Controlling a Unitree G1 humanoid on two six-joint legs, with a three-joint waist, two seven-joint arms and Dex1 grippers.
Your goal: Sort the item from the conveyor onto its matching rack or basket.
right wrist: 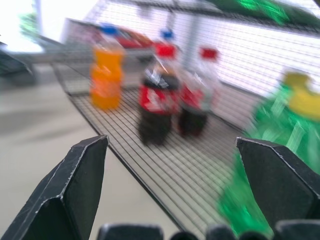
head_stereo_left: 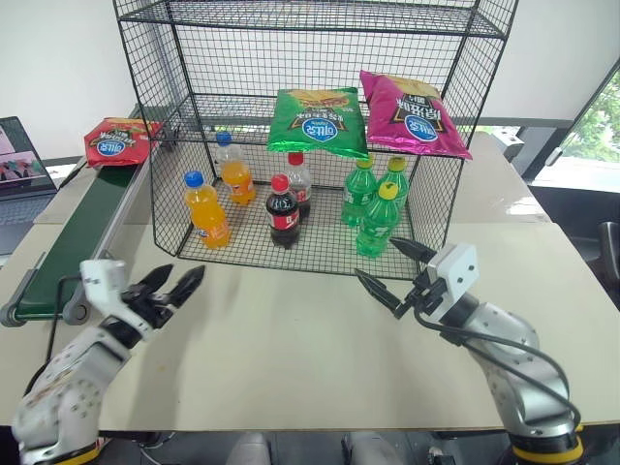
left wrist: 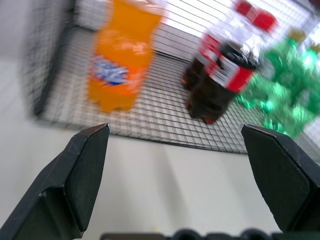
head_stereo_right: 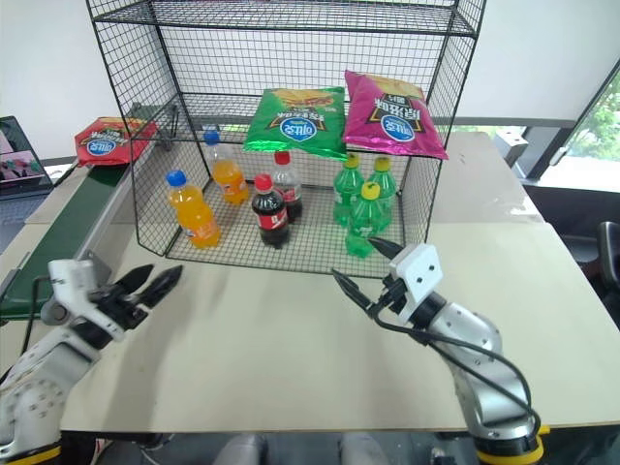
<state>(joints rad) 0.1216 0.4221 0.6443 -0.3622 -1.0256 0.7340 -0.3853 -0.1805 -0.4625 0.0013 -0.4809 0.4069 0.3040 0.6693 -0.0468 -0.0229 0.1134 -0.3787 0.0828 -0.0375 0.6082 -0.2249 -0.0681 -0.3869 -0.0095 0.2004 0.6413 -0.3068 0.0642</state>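
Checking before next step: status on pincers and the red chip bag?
Left pincer open, empty. Right pincer open, empty, before the rack. Red chip bag on the conveyor far end, untouched. Nothing in the way.

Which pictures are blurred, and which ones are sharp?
Left wrist view: orange bottle and cola bottles smeared, fingers sharp. Right wrist view: bottles blurred. Head views: sharp, red chip bag on the conveyor clear.
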